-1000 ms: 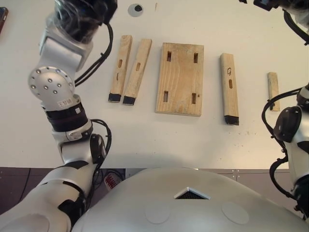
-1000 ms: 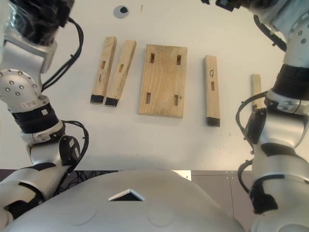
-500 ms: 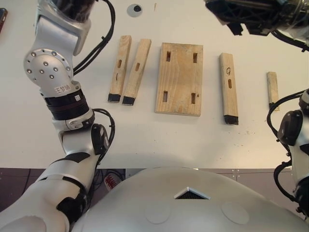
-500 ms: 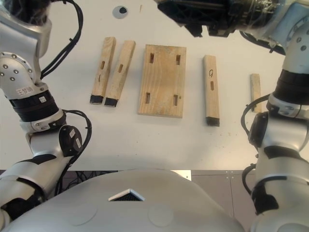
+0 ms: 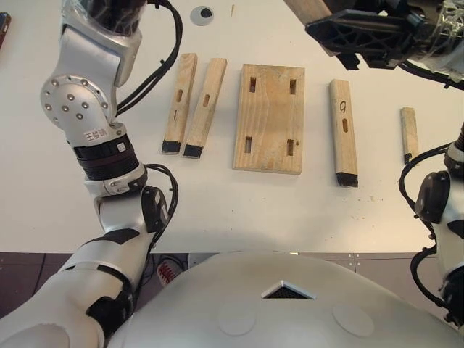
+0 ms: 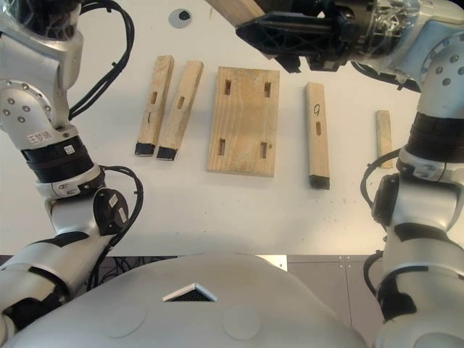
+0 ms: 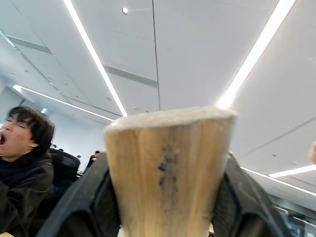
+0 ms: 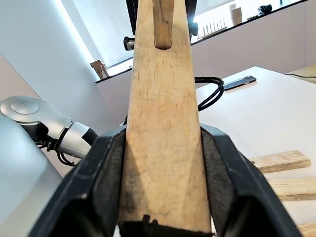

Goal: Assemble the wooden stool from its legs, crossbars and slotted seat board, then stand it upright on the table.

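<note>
My right gripper [image 5: 322, 29] hangs above the table's far side, shut on a slotted wooden leg [image 6: 235, 9]; the right wrist view shows the leg [image 8: 163, 123] clamped between both fingers [image 8: 106, 187]. My left gripper [image 7: 168, 197] points at the ceiling, shut on a wooden piece [image 7: 170, 158] whose blunt end faces the camera. The slotted seat board [image 5: 270, 118] lies flat mid-table. Two legs [image 5: 180, 101] [image 5: 206, 107] lie side by side to its left, and a third leg [image 5: 344, 132] to its right. A short crossbar [image 5: 409, 134] lies at the far right.
A small grey disc [image 5: 203, 13] sits at the table's far edge. A dark flat object [image 5: 3, 29] shows at the far left corner. My left arm [image 5: 80, 109] rises over the table's left side. Bare white tabletop [image 5: 254, 203] runs along the near edge.
My right gripper swung in from the upper right towards the left, above the far edge of the seat board, carrying the leg. My left arm's upper part shifted and rose slightly.
</note>
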`<control>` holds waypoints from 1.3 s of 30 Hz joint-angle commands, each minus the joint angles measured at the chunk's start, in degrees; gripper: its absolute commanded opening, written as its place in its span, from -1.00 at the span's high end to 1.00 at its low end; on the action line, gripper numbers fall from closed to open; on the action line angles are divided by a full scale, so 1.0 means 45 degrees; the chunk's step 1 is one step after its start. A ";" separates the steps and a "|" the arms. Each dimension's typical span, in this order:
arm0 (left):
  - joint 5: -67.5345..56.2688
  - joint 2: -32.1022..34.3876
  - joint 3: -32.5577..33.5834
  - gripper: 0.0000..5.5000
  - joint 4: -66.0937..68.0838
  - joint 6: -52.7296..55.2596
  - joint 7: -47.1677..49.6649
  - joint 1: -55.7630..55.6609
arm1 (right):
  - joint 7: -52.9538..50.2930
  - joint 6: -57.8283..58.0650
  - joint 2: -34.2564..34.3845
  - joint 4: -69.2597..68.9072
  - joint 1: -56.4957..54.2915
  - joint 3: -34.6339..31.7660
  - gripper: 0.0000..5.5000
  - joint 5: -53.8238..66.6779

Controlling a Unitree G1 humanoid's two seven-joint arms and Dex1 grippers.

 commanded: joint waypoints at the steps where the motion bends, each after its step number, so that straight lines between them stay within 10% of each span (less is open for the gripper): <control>1: 0.0920 0.0730 0.0929 0.26 0.0936 -0.0968 0.0423 -0.0544 | -0.1281 -0.0701 0.0027 0.0048 0.0607 0.1279 -0.03 -0.1834; 9: 0.3886 0.3820 0.0814 0.27 0.2093 -0.0973 -0.1400 0.0565 | -0.3772 -0.3322 0.0487 0.0367 0.2926 0.1353 0.16 -0.4587; 13: 0.5174 0.2854 -0.0507 0.27 0.1845 -0.1406 -0.1540 0.0897 | -0.7725 -0.5342 0.1879 0.2228 0.2695 -0.1255 0.39 -0.5239; 23: 0.9065 0.2386 -0.4084 0.27 -0.2300 -0.2667 -0.1395 0.3775 | -0.9479 -0.7229 0.0655 0.6859 0.0608 -0.3391 1.00 -0.6173; 39: 0.7525 0.3131 -0.3614 0.27 -0.3476 -0.1481 -0.2206 0.4367 | -0.8720 -0.8220 0.0688 0.8798 -0.0657 -0.2959 1.00 -0.6859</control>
